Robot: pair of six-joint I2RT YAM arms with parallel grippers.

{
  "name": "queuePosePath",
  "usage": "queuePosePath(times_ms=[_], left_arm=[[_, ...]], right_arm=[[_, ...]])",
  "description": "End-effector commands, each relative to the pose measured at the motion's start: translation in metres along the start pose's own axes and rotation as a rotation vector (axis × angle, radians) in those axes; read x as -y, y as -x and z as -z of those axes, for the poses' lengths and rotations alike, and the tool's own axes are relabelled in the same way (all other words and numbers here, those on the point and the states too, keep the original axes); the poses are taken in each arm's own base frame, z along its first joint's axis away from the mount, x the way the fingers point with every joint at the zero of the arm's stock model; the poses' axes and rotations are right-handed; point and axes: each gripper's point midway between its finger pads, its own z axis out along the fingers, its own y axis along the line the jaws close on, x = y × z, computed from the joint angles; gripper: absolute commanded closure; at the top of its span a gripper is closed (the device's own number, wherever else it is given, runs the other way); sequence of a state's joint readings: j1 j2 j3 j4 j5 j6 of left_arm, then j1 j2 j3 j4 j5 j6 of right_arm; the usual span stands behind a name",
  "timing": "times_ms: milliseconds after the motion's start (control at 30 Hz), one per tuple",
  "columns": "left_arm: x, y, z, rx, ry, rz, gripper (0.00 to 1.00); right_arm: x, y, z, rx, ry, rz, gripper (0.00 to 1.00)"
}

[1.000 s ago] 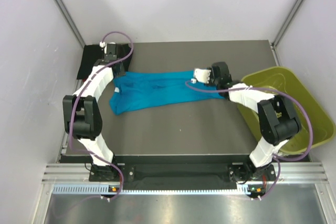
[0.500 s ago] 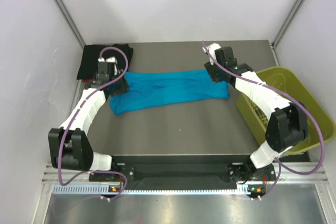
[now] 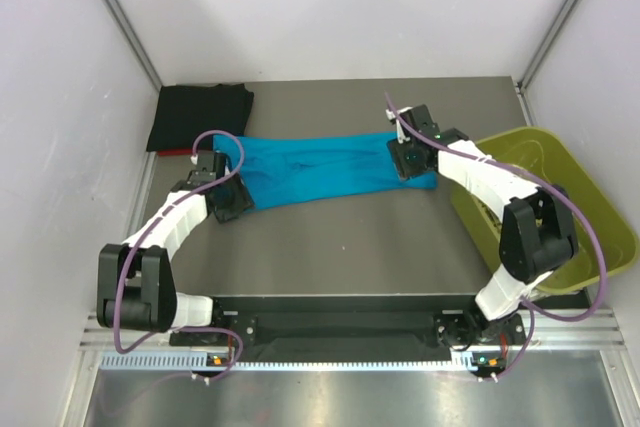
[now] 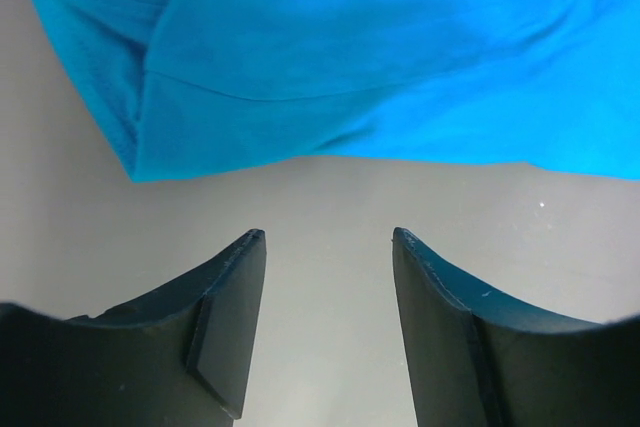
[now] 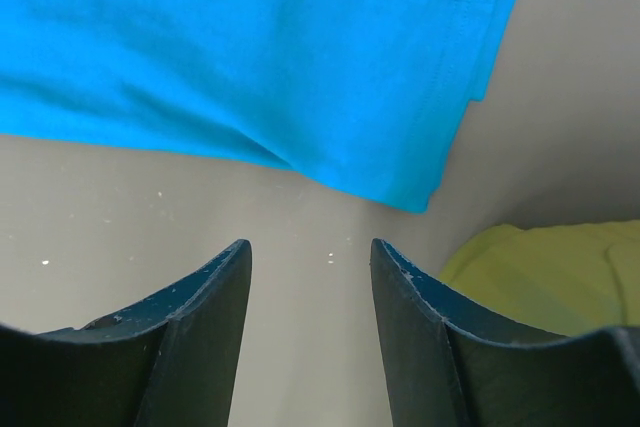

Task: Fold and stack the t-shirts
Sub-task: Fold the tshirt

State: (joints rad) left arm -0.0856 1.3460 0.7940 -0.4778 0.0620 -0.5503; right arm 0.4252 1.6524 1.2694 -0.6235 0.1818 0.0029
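The job looks partly done. The black shirt (image 3: pixel 200 117) lies folded into a neat square, well beyond the left gripper (image 4: pixel 327 240) and out to its left, at the far corner of the table (image 3: pixel 340 247). Whether another shirt lies under it I cannot tell from here.

The teal shirt (image 3: pixel 320 169) is only part-way, I'd say. It stretches as one long flat band from just in front of the left gripper across to just in front of the right gripper (image 5: pixel 310 247). Its long edges look turned in, but it has not yet been folded across its length, and it is not yet on the black one.

Both grippers stand with their jaws parted and nothing between them. Each is low over bare table, with the near edge of the teal cloth a little ahead of its fingertips and not touching them. The left one faces a corner of the cloth, and the right one faces the hemmed end.

What remains, by my reckoning, is to fold the band into a square and carry it to the far-left pile.

The bin (image 3: pixel 575 187) sits just to the right of the right gripper, off the table's edge. No cloth shows in the part I can see, though the right arm hides some of it.
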Motion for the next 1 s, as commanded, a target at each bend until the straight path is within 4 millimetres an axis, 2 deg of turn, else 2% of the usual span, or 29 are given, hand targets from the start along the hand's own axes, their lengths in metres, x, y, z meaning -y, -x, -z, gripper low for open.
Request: queuePosePath(times_ms=[0,333,467,600,733,767,833,867,933,967], left_arm=[[-0.002,0.027,0.003,0.124,0.032,0.046,0.41],[-0.023,0.038,0.008,0.186,0.147,0.016,0.41],[-0.026,0.030,-0.002,0.153,0.162,0.026,0.41],[-0.033,0.034,-0.009,0.149,0.210,0.015,0.41],[-0.038,0.039,-0.011,0.155,0.245,-0.003,0.58],[-0.039,0.039,-0.012,0.154,0.250,-0.008,0.67],[-0.041,0.039,-0.014,0.148,0.263,-0.015,0.77],[-0.043,0.038,-0.015,0.143,0.269,-0.021,0.89],[-0.046,0.036,-0.016,0.137,0.285,-0.029,1.00],[-0.049,0.037,-0.016,0.138,0.298,-0.038,1.00]], right_arm=[[-0.007,0.001,0.005,0.019,-0.018,-0.015,0.48],[-0.025,-0.005,0.012,0.032,-0.020,0.035,0.47],[-0.021,-0.011,0.005,0.011,-0.053,0.053,0.45],[-0.013,-0.016,0.001,-0.011,-0.100,0.072,0.44],[-0.010,-0.019,0.003,-0.010,-0.109,0.074,0.44],[-0.010,-0.023,0.002,-0.015,-0.110,0.077,0.44],[-0.009,-0.027,0.002,-0.025,-0.115,0.086,0.43],[-0.008,-0.030,0.001,-0.035,-0.119,0.090,0.43],[-0.007,-0.035,0.001,-0.044,-0.126,0.096,0.43],[-0.007,-0.039,0.000,-0.054,-0.131,0.103,0.42]])
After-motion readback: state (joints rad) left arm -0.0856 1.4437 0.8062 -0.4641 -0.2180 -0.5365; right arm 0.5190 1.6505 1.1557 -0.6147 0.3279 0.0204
